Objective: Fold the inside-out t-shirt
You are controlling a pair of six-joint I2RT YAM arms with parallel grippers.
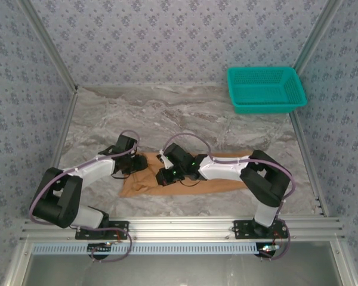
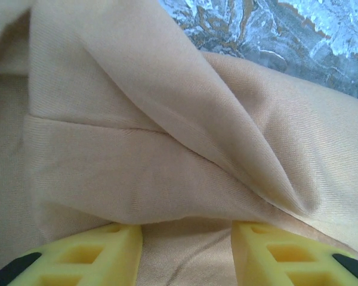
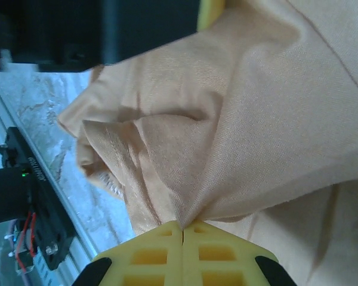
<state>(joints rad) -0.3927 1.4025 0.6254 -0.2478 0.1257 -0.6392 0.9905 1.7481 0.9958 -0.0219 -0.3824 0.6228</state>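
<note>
The orange-tan t-shirt (image 1: 224, 179) lies as a long flat strip near the table's front edge, partly under both arms. My left gripper (image 1: 130, 168) sits low over its left end. In the left wrist view the yellow fingers (image 2: 95, 253) stand apart with shirt fabric (image 2: 137, 161) draped over and between them. My right gripper (image 1: 167, 176) is also low over the shirt's left part. Its yellow fingers (image 3: 158, 253) are pressed together, pinching a peak of the cloth (image 3: 244, 119) that fans out from the tips. The white label is hidden.
A teal plastic basket (image 1: 265, 89) stands at the table's back right. Marble tabletop (image 1: 167, 113) stretches behind the shirt. Aluminium rails (image 1: 185, 229) run along the front edge, and patterned walls close in the sides.
</note>
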